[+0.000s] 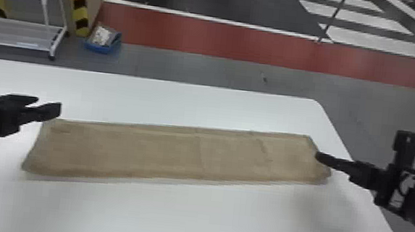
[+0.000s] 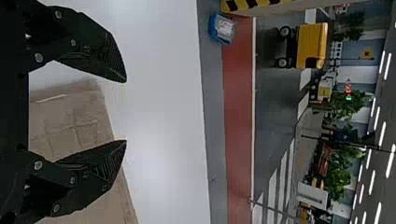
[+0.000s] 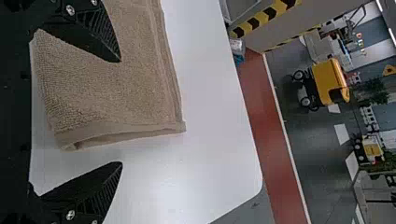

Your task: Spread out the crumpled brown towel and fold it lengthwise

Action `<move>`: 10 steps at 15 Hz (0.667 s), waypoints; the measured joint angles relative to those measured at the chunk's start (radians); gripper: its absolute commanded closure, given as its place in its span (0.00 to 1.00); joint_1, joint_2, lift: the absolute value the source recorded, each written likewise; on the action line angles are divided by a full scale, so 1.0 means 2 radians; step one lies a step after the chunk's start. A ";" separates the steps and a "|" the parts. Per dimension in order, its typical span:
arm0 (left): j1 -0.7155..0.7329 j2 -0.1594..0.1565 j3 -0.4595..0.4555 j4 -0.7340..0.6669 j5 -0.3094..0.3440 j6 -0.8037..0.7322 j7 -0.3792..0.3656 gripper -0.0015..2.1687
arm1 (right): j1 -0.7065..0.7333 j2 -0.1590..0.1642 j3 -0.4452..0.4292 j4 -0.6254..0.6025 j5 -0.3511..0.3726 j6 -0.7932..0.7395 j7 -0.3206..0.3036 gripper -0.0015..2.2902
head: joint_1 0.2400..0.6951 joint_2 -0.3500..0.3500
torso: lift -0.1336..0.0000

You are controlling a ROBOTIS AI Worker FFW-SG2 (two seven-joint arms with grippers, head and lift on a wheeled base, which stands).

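There was the big white counter point(image 1: 179, 216), and stretched across it, the brown towel point(image 1: 155, 156), lying flat in one long, narrow strip from the robot's left toward its right! The spreading looked finished: not a bunched heap anywhere along it. And the lengthwise fold? That looked made too, with layers stacked at the right-hand end in the right wrist view, the long sides running roughly parallel.

Over to the pincers! The left pincer point(image 2: 125, 111) stood about half open, gripping nothing, by the towel's far left corner. The right pincer point(image 3: 121, 112) was spread wider, empty, at the opposite end, one finger over the cloth and the other over bare counter; whether either touched the fabric, you could not tell.

Down to the finer points. A narrow band point(image 1: 165, 129) showed along the far side, so the layers seemed not quite flush there. The end hem point(image 3: 116, 133) gaped a little between its folds, and a small crease point(image 1: 264, 150) crossed the strip toward the right. So the main job was, by the look of it, as good as done, with only some optional squaring and smoothing left to play for!
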 measured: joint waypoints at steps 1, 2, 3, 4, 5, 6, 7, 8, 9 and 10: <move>-0.018 -0.001 -0.017 0.027 -0.010 -0.017 0.000 0.24 | 0.000 0.003 0.001 -0.007 0.001 0.003 0.000 0.05 | 1.00 0.19 | 0.08; -0.033 -0.002 -0.031 0.051 -0.022 -0.033 0.001 0.24 | 0.000 0.006 0.001 -0.015 0.002 0.006 0.001 0.05 | 1.00 0.19 | 0.08; -0.043 -0.002 -0.039 0.067 -0.034 -0.041 0.001 0.32 | 0.001 0.009 -0.001 -0.022 0.002 0.008 0.003 0.05 | 1.00 0.20 | 0.08; -0.047 -0.002 -0.042 0.074 -0.045 -0.044 0.000 0.33 | 0.002 0.011 -0.003 -0.025 0.002 0.008 0.003 0.05 | 1.00 0.20 | 0.08; -0.047 -0.001 -0.043 0.078 -0.053 -0.044 -0.001 0.33 | 0.004 0.011 -0.004 -0.027 0.002 0.008 0.004 0.05 | 1.00 0.21 | 0.08; -0.047 0.001 -0.042 0.079 -0.057 -0.042 -0.003 0.33 | 0.004 0.011 -0.005 -0.027 0.002 0.007 0.004 0.05 | 1.00 0.21 | 0.08; -0.044 0.002 -0.038 0.080 -0.058 -0.035 -0.006 0.33 | 0.005 0.011 -0.005 -0.027 0.002 0.006 0.005 0.05 | 1.00 0.22 | 0.08; -0.040 0.003 -0.033 0.080 -0.057 -0.025 -0.009 0.30 | 0.005 0.011 -0.005 -0.027 0.002 0.005 0.005 0.05 | 1.00 0.23 | 0.08; -0.037 0.004 -0.027 0.080 -0.055 -0.014 -0.014 0.24 | 0.005 0.011 -0.004 -0.027 0.002 0.004 0.005 0.05 | 1.00 0.23 | 0.08; -0.034 0.005 -0.021 0.079 -0.052 -0.003 -0.020 0.22 | 0.005 0.011 -0.002 -0.027 0.002 0.003 0.004 0.05 | 1.00 0.23 | 0.08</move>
